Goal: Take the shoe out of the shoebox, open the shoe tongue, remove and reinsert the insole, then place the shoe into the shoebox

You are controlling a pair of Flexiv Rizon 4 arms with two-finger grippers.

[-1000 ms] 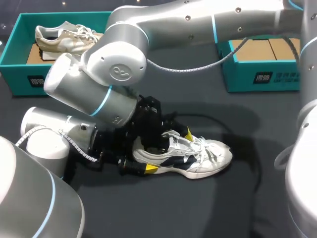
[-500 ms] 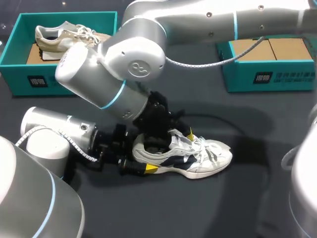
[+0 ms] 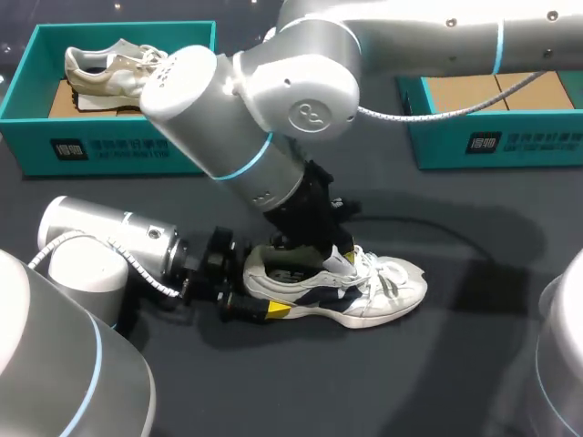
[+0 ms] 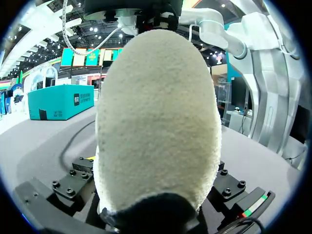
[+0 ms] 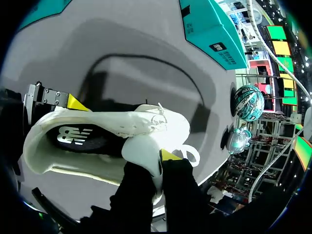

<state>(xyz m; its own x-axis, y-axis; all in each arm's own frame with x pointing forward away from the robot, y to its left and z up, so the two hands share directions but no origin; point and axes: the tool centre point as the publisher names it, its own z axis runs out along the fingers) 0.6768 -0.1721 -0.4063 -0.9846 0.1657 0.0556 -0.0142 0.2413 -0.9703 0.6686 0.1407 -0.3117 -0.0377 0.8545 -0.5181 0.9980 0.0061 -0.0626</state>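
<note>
A white and navy shoe point(image 3: 369, 291) lies on its sole on the dark table point(image 3: 301, 382), toe to the right. My left gripper point(image 3: 271, 284) straddles the heel, one yellow tip point(image 3: 278, 309) against the near side and the other finger against the far side of the collar. The cream heel point(image 4: 156, 122) fills the left wrist view. My right gripper point(image 3: 328, 257) comes down over the shoe's opening. In the right wrist view my right gripper point(image 5: 157, 163) is shut on the white tongue point(image 5: 141, 146), with the dark insole point(image 5: 78, 139) showing inside the shoe point(image 5: 41, 146).
A teal shoebox point(image 3: 118, 150) at the back left holds a beige shoe point(image 3: 118, 68). A second teal shoebox point(image 3: 483, 141) stands open at the back right, showing a cardboard bottom. The shadow of a cable point(image 3: 437, 228) curves across the table behind the shoe.
My right arm has swung to the right above the shoe, and its fingers have shut on the tongue. The left arm and the shoe have stayed put.
</note>
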